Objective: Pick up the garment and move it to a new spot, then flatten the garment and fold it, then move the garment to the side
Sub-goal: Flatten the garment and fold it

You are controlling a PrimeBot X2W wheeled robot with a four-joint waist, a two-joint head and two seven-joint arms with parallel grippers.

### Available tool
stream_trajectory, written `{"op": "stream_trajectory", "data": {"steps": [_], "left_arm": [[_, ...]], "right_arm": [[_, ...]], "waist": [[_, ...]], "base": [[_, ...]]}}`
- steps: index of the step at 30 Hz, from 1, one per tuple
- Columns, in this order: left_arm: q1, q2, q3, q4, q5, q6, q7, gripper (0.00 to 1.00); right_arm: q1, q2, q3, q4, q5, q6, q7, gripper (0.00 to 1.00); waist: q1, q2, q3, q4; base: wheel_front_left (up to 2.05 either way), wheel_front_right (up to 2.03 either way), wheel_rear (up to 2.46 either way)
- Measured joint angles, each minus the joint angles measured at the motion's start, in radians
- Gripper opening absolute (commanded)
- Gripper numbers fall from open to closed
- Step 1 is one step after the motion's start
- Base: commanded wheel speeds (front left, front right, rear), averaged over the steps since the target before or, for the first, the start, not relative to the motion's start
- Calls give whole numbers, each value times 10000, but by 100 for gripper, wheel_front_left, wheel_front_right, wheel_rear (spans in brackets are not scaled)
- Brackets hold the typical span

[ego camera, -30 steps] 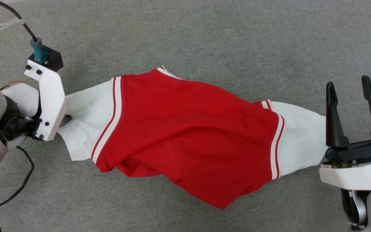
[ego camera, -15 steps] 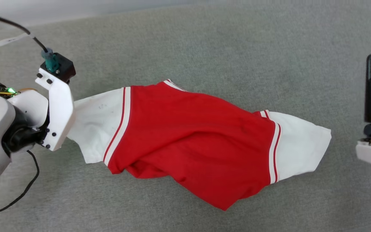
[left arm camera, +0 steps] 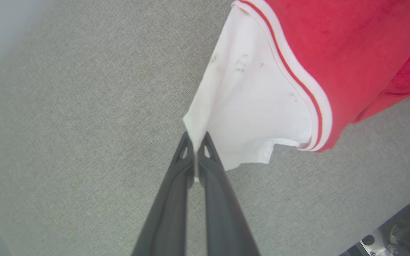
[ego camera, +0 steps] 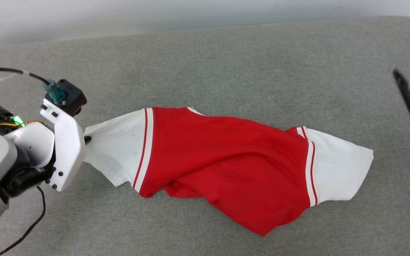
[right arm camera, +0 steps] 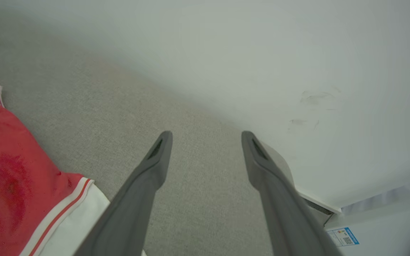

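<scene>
Closure is seen at the left hand (left arm camera: pixel 195 142): its fingers, spread a second ago, are now pressed together on the corner of the white sleeve (left arm camera: pixel 247 106) at the left end, which is pulled to a point. The garment (ego camera: pixel 226 160) is otherwise left lying crumpled across the middle of the grey fabric surface (ego camera: pixel 226 53). Its other sleeve (ego camera: pixel 340 174) is no longer flanked by the right hand (right arm camera: pixel 206 137), which is held wide open, empty and well clear. The pick-up is judged begun, with one hand alone.
</scene>
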Motion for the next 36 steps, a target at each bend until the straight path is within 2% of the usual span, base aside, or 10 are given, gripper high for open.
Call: {"op": "stream_trajectory", "data": {"steps": [6, 10, 12, 18, 24, 29, 30, 31, 36], "left_arm": [[57, -56, -19, -169, 77, 88, -148, 0], [-12, -163, -15, -190, 148, 88, -184, 0], [-58, -196, -13, -186, 157, 82, -190, 0], [-350, -441, -13, -105, 224, 13, -261, 0], [-620, -639, -42, 6, 263, -75, -272, 0], [-636, -704, -63, 174, 249, -104, -349, 0], [-636, -700, -65, 215, 247, -105, -353, 0], [-636, -702, -69, 244, 244, -113, -360, 0], [-613, -732, -65, 420, 192, -117, -591, 0]], "right_arm": [[-570, -1885, 2188, 234, 2932, 2, 3517, 100], [-1016, -2351, 3012, 656, 4274, 0, 5271, 100], [-1193, -2334, 3179, 1091, 4849, 0, 6126, 100], [-1737, -1603, 3486, 2194, 5530, 0, 6932, 100], [-1834, -1064, 4136, 2915, 5764, -4, 7024, 100], [-2008, -1104, 4669, 3108, 6000, -6, 6786, 100], [-2024, -1112, 4709, 3175, 6102, -6, 6675, 88], [-2033, -1112, 4744, 3264, 6149, -4, 6502, 0], [-2190, -1097, 5037, 3511, 6044, -2, 5528, 0]], "waist": [[0, 0, 131, 161], [0, 0, 323, 248], [0, 0, 440, 282], [0, 0, 835, 462], [0, 0, 1230, 651], [0, 0, 1407, 703], [-1, 0, 1409, 690], [0, 0, 1402, 677], [0, 0, 1230, 620]], "base": [[0, 0, 0], [0, 0, 0], [0, 0, 0], [0, 0, 0], [0, 0, 0], [0, 0, 0], [0, 0, 0], [0, 0, 0], [0, 0, 0]]}}
